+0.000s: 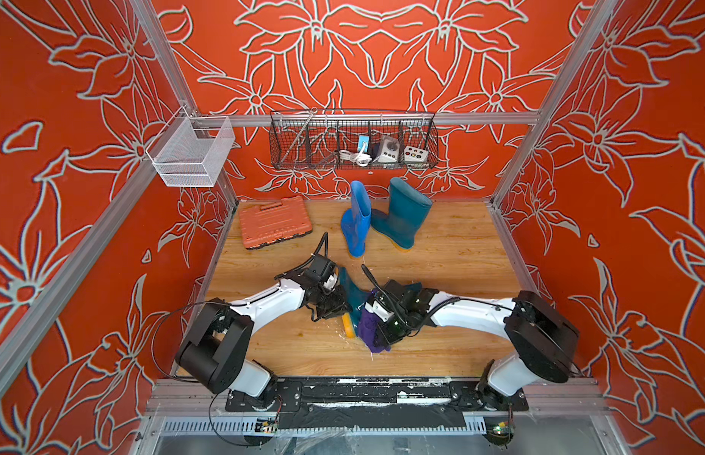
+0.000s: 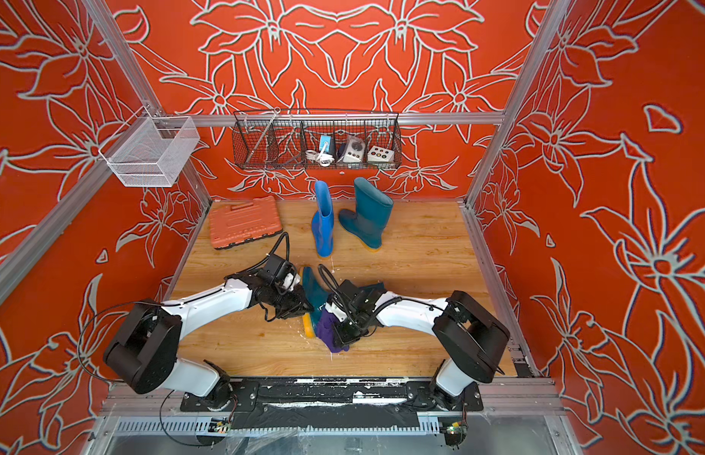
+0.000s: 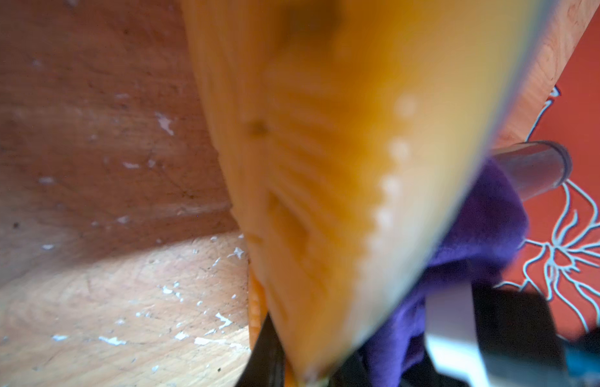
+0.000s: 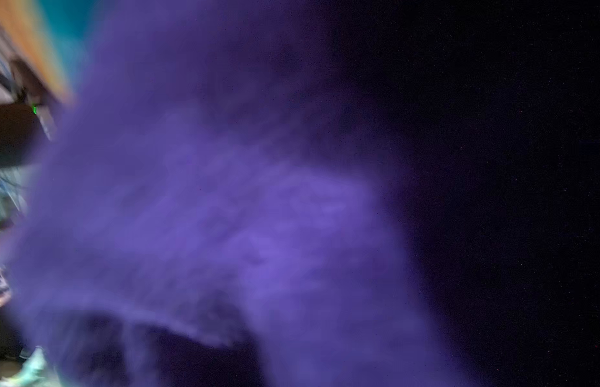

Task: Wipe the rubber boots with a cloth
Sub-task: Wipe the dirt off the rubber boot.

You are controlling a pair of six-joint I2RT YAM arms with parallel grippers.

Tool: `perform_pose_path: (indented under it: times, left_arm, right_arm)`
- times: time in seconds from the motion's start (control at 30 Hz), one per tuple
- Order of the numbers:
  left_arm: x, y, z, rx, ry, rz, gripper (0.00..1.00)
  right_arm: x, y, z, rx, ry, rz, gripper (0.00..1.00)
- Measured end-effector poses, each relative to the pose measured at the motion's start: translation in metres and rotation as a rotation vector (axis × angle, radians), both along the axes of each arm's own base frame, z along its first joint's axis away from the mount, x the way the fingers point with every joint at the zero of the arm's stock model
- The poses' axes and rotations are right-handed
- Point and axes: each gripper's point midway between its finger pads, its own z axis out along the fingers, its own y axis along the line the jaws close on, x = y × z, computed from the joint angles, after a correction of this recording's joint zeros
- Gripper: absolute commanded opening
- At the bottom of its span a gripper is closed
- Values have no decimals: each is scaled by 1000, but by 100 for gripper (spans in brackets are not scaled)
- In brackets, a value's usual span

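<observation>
A dark teal rubber boot (image 1: pixel 353 289) lies on its side between my arms, its yellow-orange sole (image 1: pixel 349 325) towards the left. My left gripper (image 1: pixel 340 311) is shut on the sole's edge. The left wrist view shows the sole (image 3: pixel 325 167) close up, with a black finger (image 3: pixel 265 355) against it. The purple cloth (image 1: pixel 372 333) is bunched against the boot, and my right gripper (image 1: pixel 378 321) is shut on it. The cloth (image 4: pixel 241 217) fills the right wrist view and hides the fingers. A bright blue boot (image 1: pixel 357 220) and a second teal boot (image 1: pixel 402 214) stand at the back.
An orange tool case (image 1: pixel 274 222) lies at the back left of the wooden floor (image 1: pixel 441 338). A black wire basket (image 1: pixel 353 142) with small devices hangs on the back rail. A white mesh basket (image 1: pixel 193 151) hangs at the left post. White flecks dot the floor.
</observation>
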Motion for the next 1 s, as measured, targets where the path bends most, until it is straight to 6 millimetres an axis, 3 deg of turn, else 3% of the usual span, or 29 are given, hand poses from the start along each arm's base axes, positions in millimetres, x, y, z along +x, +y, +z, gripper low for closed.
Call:
perform_pose_path:
  times: [0.07, 0.13, 0.2, 0.27, 0.33, 0.43, 0.53, 0.67, 0.77, 0.83, 0.9, 1.0]
  left_arm:
    - [3, -1, 0, -2, -7, -5, 0]
    - [4, -1, 0, -5, -10, -9, 0]
    - [4, -1, 0, -4, -15, -19, 0]
    - [3, -2, 0, -8, -20, -38, 0]
    - [2, -3, 0, -9, -25, -50, 0]
    - [3, -3, 0, -12, -28, -62, 0]
    - [3, -5, 0, -18, -29, -76, 0]
    - [2, -6, 1, -21, -36, -92, 0]
    - [2, -5, 1, -16, -41, -104, 0]
    - [2, -5, 1, -13, -46, -110, 0]
    - [2, -5, 1, -10, -48, -115, 0]
    - [2, -4, 1, 1, -53, -123, 4]
  right_arm:
    - [21, -30, -3, -15, 18, -136, 0]
    - [37, -77, -7, -48, 31, -308, 0]
    - [45, -120, -8, -96, 21, -454, 0]
    - [43, -142, -2, -121, 3, -521, 0]
    - [39, -142, 5, -109, -10, -517, 0]
    - [26, -121, 9, -111, -33, -423, 0]
    - [5, -71, 16, -110, -48, -226, 0]
    - [0, 3, 30, -74, -91, -18, 0]
    - [1, 30, 32, -63, -112, 52, 0]
    - [6, 22, 30, -81, -105, 38, 0]
    - [16, 2, 27, -93, -88, -24, 0]
    - [36, -66, 25, -114, -52, -232, 0]
